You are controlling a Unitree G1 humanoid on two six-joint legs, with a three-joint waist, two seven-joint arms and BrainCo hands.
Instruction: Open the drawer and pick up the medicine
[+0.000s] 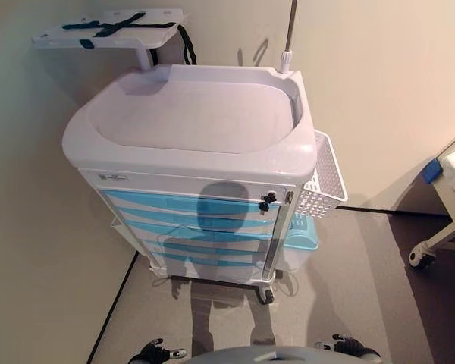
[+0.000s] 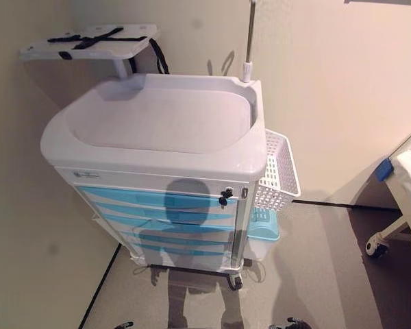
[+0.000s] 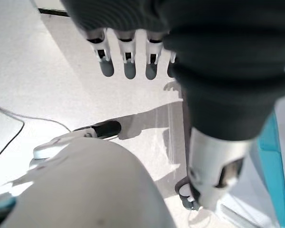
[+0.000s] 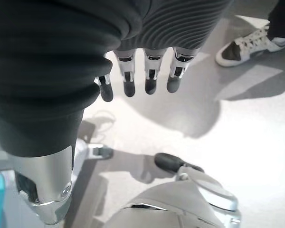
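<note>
A white medical cart (image 1: pixel 189 144) stands against the wall in front of me. Its front has several light-blue drawers (image 1: pixel 189 206), all closed, with a dark lock knob (image 1: pixel 267 201) at the upper right corner. No medicine shows in any view. My left hand (image 3: pixel 128 59) hangs low beside my body, fingers straight and empty, pointing at the floor; the cart's blue edge (image 3: pixel 275 156) is near it. My right hand (image 4: pixel 142 78) also hangs low over the floor, fingers relaxed and empty. Both hands show in the left eye view.
A white wire basket (image 1: pixel 324 182) and a light-blue bin (image 1: pixel 302 231) hang on the cart's right side. A side shelf with black straps (image 1: pixel 110 30) and a pole (image 1: pixel 290 38) rise behind it. A wheeled white frame (image 1: pixel 444 220) stands far right. A person's shoe (image 4: pixel 247 45) is nearby.
</note>
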